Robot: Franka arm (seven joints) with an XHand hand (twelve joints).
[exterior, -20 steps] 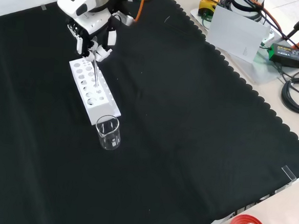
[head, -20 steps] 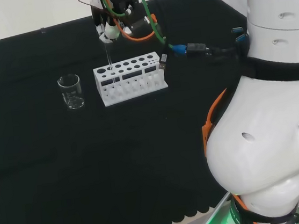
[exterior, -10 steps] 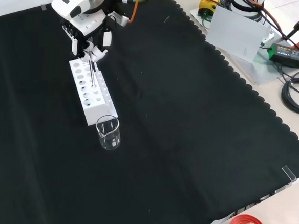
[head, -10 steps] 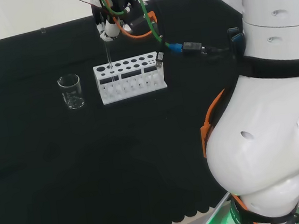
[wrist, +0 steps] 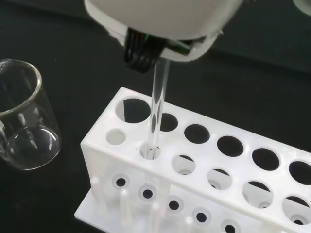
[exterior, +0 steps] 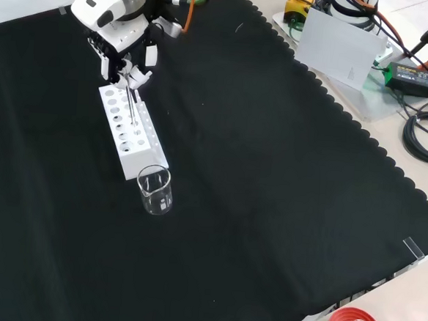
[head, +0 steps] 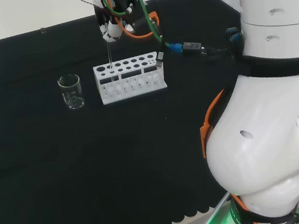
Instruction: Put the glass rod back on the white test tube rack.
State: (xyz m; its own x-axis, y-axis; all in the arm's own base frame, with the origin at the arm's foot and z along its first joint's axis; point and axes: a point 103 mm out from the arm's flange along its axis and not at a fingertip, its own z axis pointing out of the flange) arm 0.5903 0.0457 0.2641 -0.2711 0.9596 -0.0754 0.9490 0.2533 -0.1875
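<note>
The hand (exterior: 126,55) hangs directly over the rack (exterior: 131,136), fingers pinched on the top of the rod (wrist: 158,104). The rod is held upright so that it drops straight through; its lower end sits in a small hole (wrist: 150,152) in the front row near the rack's end. A beaker (head: 71,91) stands just beside that end on the counter (exterior: 272,172), apart. Release appears not yet made.

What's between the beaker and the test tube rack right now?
Nothing: in the head view bare black cloth separates the beaker from the white rack.
</note>
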